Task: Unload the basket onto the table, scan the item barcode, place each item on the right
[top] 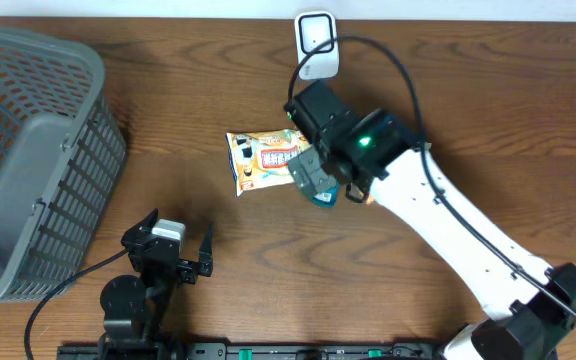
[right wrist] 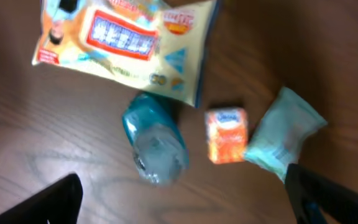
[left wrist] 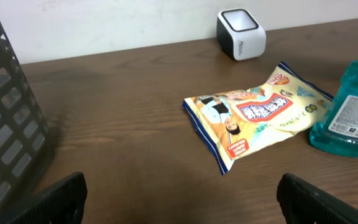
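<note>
Bag: yellow, flat on the tabletop near the white scanner; red panel with white script, unreadable.
Bottle: teal, just beside the bag; white label, print illegible.
Box: orange, beside a pale pouch.
Left gripper: jaws wide apart, empty, near the basket.
Right gripper: over the bag's end, jaws wide apart, empty.

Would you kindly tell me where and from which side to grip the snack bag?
The snack bag is probably best pinched at its sealed end facing the basket, from above, by the open left gripper. It lies flat, so only an edge is thin enough, and the blue bottle crowds its other end.
</note>
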Action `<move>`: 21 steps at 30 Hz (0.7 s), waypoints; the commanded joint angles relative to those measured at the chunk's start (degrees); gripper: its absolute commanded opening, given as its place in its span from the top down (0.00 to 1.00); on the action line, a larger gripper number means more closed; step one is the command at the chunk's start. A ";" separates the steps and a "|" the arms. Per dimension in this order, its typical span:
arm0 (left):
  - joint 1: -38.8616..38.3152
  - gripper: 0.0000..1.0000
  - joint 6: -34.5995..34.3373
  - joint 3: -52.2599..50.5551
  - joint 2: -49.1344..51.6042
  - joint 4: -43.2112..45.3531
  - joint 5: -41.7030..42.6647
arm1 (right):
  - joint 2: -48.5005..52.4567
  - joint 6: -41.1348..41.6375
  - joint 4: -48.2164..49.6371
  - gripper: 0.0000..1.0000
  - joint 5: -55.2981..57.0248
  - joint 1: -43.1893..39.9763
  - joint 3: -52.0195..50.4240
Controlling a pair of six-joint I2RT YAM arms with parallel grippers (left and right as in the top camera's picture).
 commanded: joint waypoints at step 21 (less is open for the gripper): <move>0.31 0.02 0.96 -0.83 -0.26 -1.49 0.74 | 0.28 -4.02 24.00 0.11 -2.16 -0.37 -21.31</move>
